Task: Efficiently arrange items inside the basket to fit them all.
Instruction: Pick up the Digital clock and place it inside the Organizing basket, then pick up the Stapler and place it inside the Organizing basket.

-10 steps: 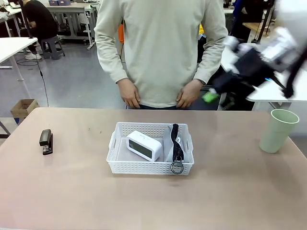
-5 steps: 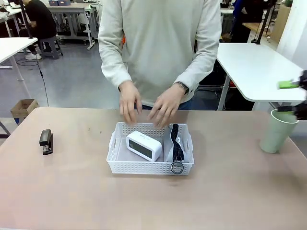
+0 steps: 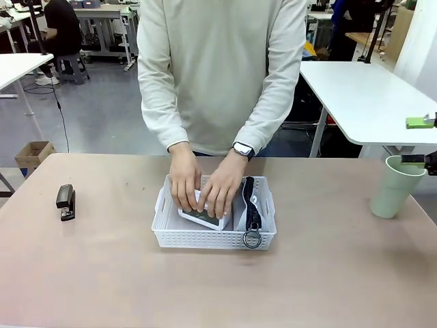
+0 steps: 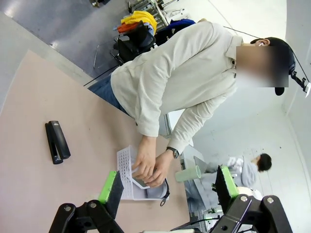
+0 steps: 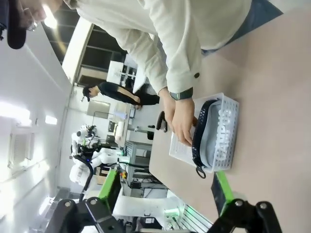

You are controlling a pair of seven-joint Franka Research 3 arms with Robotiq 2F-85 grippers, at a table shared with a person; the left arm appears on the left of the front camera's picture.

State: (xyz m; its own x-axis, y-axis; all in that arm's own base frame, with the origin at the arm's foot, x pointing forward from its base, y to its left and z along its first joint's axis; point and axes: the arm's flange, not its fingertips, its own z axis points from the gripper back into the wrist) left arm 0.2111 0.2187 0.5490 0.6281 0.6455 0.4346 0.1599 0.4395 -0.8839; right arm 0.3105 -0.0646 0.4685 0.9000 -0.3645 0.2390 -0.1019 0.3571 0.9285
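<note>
White lattice plastic is forming the basket (image 3: 171, 237), which is sitting at the middle of the table (image 3: 95, 280). Inside it, the white box (image 3: 205, 219) is lying in the left part, and the person's hands (image 3: 220, 191) are resting on top of it. The grey pouch (image 3: 240, 213) is standing on edge along the right wall, its black strap (image 3: 250, 198) running over it and its metal ring (image 3: 252, 238) hanging at the near wall. The stapler (image 3: 65, 202) is lying well apart to the left; the pale green cup (image 3: 396, 186) is standing upright near the right edge. The right gripper (image 3: 420, 141) is hovering high on the right side, fingers spread and holding nothing. The left gripper (image 4: 167, 174) is hanging above the table, fingers wide apart and empty.
</note>
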